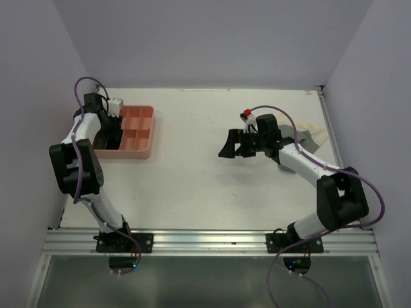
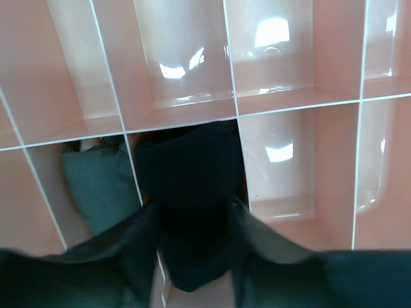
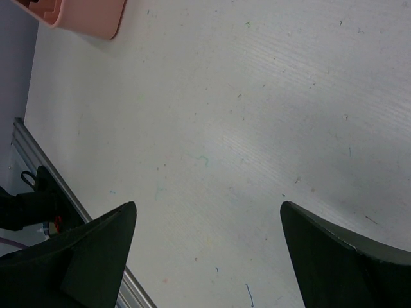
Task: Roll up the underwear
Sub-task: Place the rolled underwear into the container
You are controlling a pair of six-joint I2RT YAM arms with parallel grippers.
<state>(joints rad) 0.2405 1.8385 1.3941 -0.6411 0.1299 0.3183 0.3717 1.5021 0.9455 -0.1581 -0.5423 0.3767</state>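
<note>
The left hand [image 1: 110,135] is down over the pink tray [image 1: 144,138], which sits at the far left of the bench [image 1: 192,186]. The tray is split into little boxes by thin white walls.

Seen from the left wrist, a black roll [image 2: 189,173] of underwear lies in one box of the tray [image 2: 289,99]. The left hand [image 2: 191,215] has one finger on each side of this roll, very close against it. I cannot tell if the fingers are squeezing the roll or only sitting next to it. In the box just to the left of it lies a grey-green roll [image 2: 96,183], tucked up against the thin wall. The other boxes in this view are shiny and pink.

The right hand [image 1: 236,149] hangs over the middle of the bench, well apart from the tray. Its two fingers are spread wide [image 3: 207,208] with nothing between them, only bare white bench below. A corner of the tray [image 3: 83,16] peeks in at the top of the right wrist view.

A cream cloth [image 1: 313,136] lies flat at the far right of the bench, partly behind the right arm.
</note>
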